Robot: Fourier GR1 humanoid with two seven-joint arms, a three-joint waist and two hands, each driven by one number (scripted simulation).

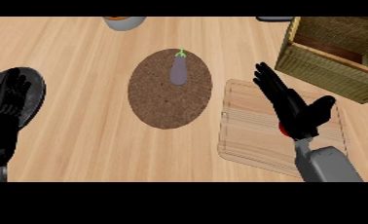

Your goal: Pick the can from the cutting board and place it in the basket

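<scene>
A pale wooden cutting board (248, 135) lies at the lower right of the counter. My right hand (295, 111) hovers over it with its fingers straight, pointing up and left, and its thumb spread to the right. Only a small red patch of the can (283, 129) shows under the palm; the rest is hidden by the hand. The woven basket (316, 65) stands at the upper right, just beyond the board's far corner. My left hand (13, 99) rests open at the left edge, fingers up.
A round brown mat (161, 101) lies in the middle with a small purple eggplant (178, 71) on its far part. A grey bowl (124, 22) sits at the top edge, and a dark object (273, 18) shows beside the basket.
</scene>
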